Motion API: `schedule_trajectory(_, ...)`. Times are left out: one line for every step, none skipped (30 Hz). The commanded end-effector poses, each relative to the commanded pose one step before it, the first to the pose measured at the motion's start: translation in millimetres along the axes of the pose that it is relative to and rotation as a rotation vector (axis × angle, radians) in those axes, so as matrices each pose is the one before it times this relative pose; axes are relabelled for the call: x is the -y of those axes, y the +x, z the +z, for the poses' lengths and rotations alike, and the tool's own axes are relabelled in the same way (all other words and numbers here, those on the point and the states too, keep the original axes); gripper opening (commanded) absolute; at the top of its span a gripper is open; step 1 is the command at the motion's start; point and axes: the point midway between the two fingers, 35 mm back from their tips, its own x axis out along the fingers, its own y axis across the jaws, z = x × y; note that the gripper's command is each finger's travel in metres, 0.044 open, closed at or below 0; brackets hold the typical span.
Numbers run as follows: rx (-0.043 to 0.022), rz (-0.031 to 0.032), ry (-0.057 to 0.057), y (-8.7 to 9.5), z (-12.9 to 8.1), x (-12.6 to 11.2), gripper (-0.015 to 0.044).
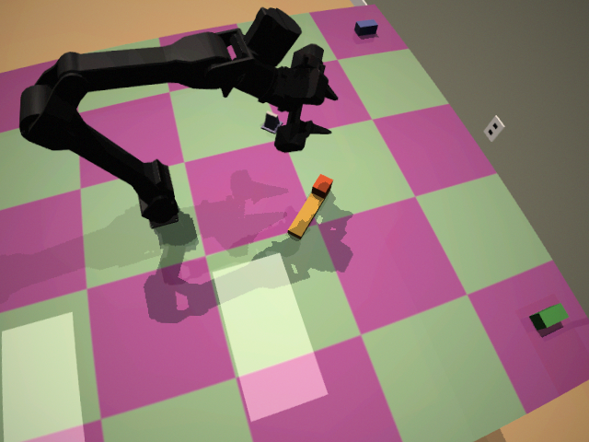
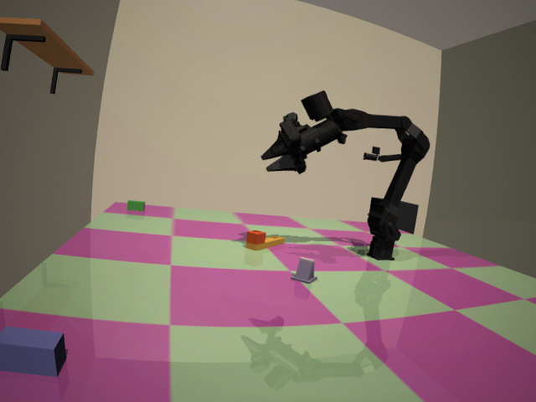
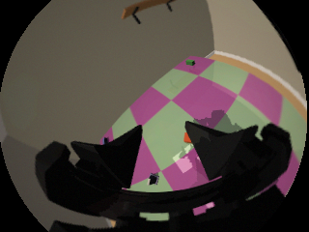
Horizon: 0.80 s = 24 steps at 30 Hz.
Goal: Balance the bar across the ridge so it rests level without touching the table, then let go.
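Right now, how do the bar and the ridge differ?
The bar is long, orange with a red block on one end, and lies flat on the table. The ridge is small, grey-lavender, and stands upright on a flat base. Both sit on the table, apart from each other, neither touched by the open gripper.

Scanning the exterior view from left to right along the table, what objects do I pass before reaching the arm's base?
Blue block → green block → bar with the red cube on its end → grey ridge → arm base.
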Motion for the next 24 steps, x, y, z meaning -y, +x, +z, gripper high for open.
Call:
schedule_trajectory(-0.05732,-0.05116,0.102,10.1,-4.35,8.81,0.0315)
schedule_trajectory(-0.01292,-0.01463,0.0305,2.18,-0.26,2.32,0.0315)
schedule_trajectory(-0.01255,-0.01496,0.0307,2.17,-0.17,2.33,0.0315)
schedule_trajectory(-0.01218,-0.01528,0.0309,2.15,-0.09,2.33,0.0315)
schedule_trajectory(-0.0118,-0.01558,0.031,2.14,0.0,2.33,0.0315)
schedule_trajectory(-0.01141,-0.01588,0.0312,2.12,0.09,2.33,0.0315)
schedule_trajectory(-0.01101,-0.01616,0.0314,2.1,0.17,2.32,0.0315)
schedule_trajectory(-0.01061,-0.01643,0.0315,2.09,0.26,2.31,0.0315)
schedule_trajectory(-0.0102,-0.01668,0.0317,2.07,0.34,2.29,0.0315)
schedule_trajectory(-0.00979,-0.01694,0.0319,2.05,0.43,2.28,0.0315)
schedule_trajectory(-0.00937,-0.01717,0.032,2.03,0.51,2.26,0.0315)
schedule_trajectory(-0.00895,-0.0174,0.0322,2.01,0.59,2.23,0.0315)
schedule_trajectory(-0.00852,-0.01761,0.0323,2.0,0.67,2.2,0.0315)
schedule_trajectory(-0.00809,-0.01781,0.0325,1.98,0.75,2.17,0.0315)
schedule_trajectory(-0.00766,-0.018,0.0327,1.96,0.83,2.14,0.0315)
schedule_trajectory(-0.00722,-0.01817,0.0328,1.94,0.91,2.1,0.0315)
schedule_trajectory(-0.00678,-0.01834,0.033,1.92,0.98,2.06,0.0315)
schedule_trajectory(-0.00634,-0.01849,0.0331,1.9,1.05,2.02,0.0315)
schedule_trajectory(-0.00589,-0.01863,0.0332,1.88,1.12,1.98,0.0315)
schedule_trajectory(-0.00545,-0.01877,0.0334,1.86,1.19,1.93,0.0315)
schedule_trajectory(-0.005,-0.01889,0.0335,1.83,1.26,1.88,0.0315)
schedule_trajectory(-0.00455,-0.019,0.0337,1.81,1.32,1.83,0.0315)
schedule_trajectory(-0.0041,-0.01909,0.0338,1.79,1.39,1.77,0.0315)
schedule_trajectory(-0.00365,-0.01918,0.0339,1.77,1.45,1.72,0.0315)
